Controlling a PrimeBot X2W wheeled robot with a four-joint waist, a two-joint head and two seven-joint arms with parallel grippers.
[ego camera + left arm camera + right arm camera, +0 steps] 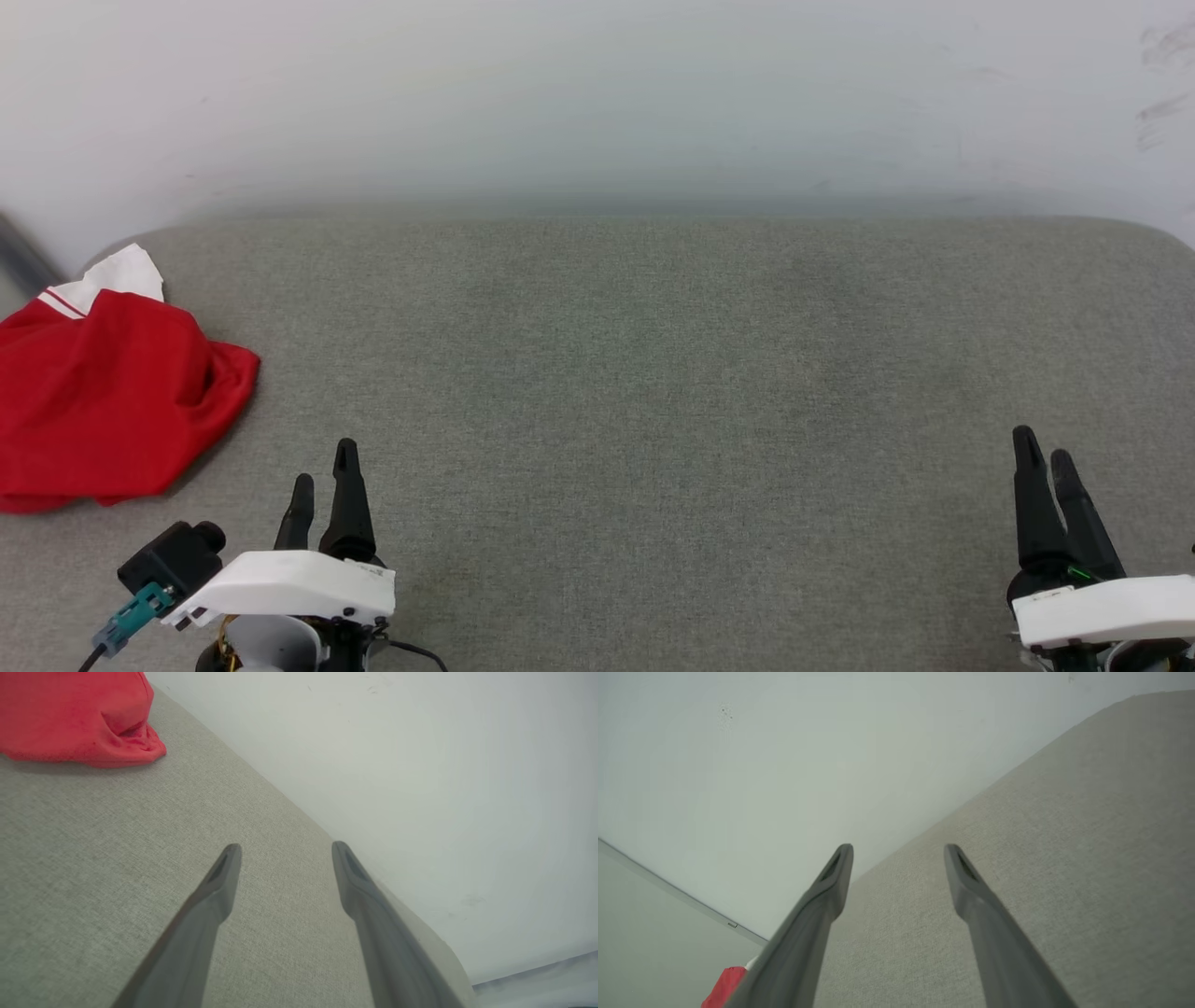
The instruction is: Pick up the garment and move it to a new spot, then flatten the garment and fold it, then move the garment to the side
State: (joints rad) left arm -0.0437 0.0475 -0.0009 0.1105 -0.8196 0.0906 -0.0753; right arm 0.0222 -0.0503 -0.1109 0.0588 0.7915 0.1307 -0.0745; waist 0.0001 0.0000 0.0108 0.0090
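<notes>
Lying crumpled on the grey surface, the shirt is near your left gripper; your right gripper is well apart; both spread, empty.

Reading as a bare robot test room, lab-style; not managing to pin it down further. A grey woven-fabric surface with rounded corners is sitting right against a plain white wall. The wall is carrying dark scuff marks at upper right. The right wrist view is showing a pale smooth floor meeting the wall along a thin baseboard strip. A crumpled red-and-white garment is lying at the surface's left edge.
</notes>
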